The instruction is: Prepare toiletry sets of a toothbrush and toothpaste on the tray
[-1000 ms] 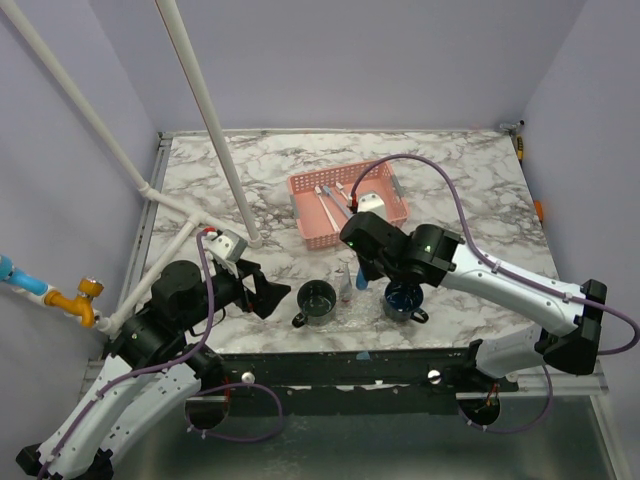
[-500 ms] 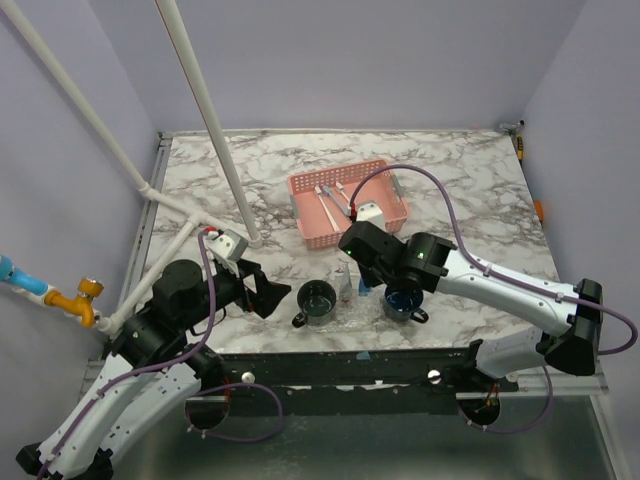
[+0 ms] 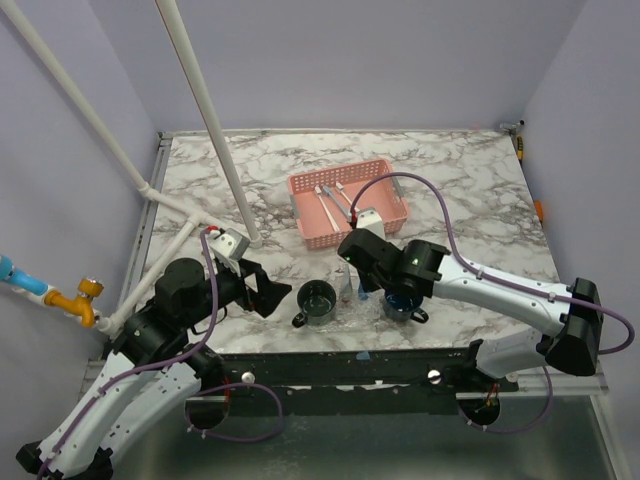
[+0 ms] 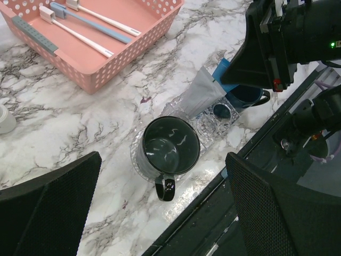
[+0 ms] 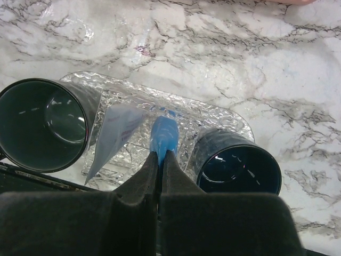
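The clear tray (image 3: 352, 306) lies near the table's front edge, with a black mug (image 3: 317, 299) at its left end and a dark blue mug (image 3: 403, 298) at its right. A pale grey toothpaste tube (image 5: 114, 133) lies on the tray (image 5: 213, 114) between them. My right gripper (image 5: 161, 154) is shut on a blue toothpaste tube (image 5: 163, 133) and holds it upright over the tray's middle; the tube also shows in the top view (image 3: 362, 283). My left gripper (image 4: 164, 160) is open and empty to the left of the black mug (image 4: 170, 145). Toothbrushes (image 3: 328, 203) lie in the pink basket (image 3: 300, 215).
The pink lattice basket (image 4: 96, 74) stands behind the tray. White pipes (image 3: 215, 130) slant across the table's left side. The table's front edge (image 4: 213, 186) runs just in front of the mugs.
My right gripper has lowered a little and shifted slightly left with the blue tube, closer over the tray. The left arm has not moved.
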Robot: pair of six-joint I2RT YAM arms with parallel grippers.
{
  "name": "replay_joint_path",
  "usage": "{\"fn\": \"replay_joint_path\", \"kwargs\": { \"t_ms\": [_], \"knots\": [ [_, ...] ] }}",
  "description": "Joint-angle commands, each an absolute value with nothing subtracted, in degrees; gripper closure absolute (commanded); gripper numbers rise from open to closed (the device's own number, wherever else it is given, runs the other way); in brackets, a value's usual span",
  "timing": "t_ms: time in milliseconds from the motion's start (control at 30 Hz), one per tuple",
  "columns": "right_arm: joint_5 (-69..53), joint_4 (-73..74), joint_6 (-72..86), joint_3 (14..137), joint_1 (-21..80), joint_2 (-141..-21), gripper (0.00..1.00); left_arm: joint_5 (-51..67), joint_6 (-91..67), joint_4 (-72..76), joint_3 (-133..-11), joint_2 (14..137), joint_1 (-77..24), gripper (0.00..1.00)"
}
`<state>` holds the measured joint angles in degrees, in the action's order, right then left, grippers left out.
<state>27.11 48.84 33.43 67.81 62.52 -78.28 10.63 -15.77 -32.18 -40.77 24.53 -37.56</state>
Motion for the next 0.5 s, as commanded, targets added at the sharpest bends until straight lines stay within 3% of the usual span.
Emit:
{"fn": "replay_joint_path", "kwargs": {
  "t_ms": [0, 467],
  "knots": [
    [27.1, 46.0, 34.8, 67.0, 62.4, -77.7, 1.0, 9.4, -15.1, -31.1, -40.4, 25.0, -37.4, 0.01],
    [26.3, 45.5, 34.2, 66.0, 61.6, -78.6, 1.0, 9.4, -15.2, -30.9, -40.4, 25.3, -37.4, 0.01]
  ]
}}
